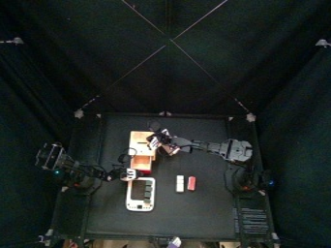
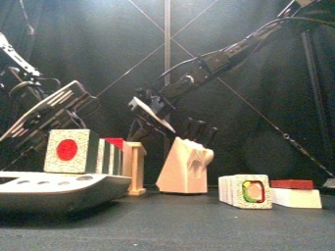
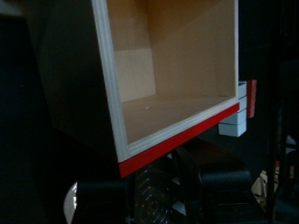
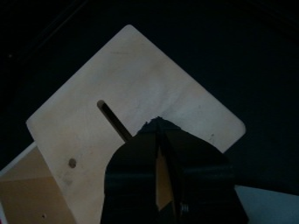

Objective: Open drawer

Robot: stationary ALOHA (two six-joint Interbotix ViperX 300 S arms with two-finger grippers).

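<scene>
The drawer (image 1: 139, 147) is sitting left of centre on the black table (image 1: 207, 208), towards the far side, with the white flat panel (image 1: 139, 194) lying just in front of it. The right arm is reaching in from the right, across the middle, and its right gripper (image 1: 161, 141) is hanging at the drawer's right edge. From that wrist, the right gripper (image 4: 158, 140) is showing its two jaws drawn close together, only a thin slit between them, and they are looking closed over the top of the drawer — a pale board with a dark slot in it. From the table's front edge a tan knife block (image 2: 183, 167) is standing tilted, dark knife handles showing at its top.

The left gripper (image 1: 123, 172) is hovering at the drawer's front — its camera is looking straight into the open wooden box (image 3: 176, 70) with the red front edge. Its jaws are standing fairly wide, but whether they are clasping anything, I cannot tell.
</scene>
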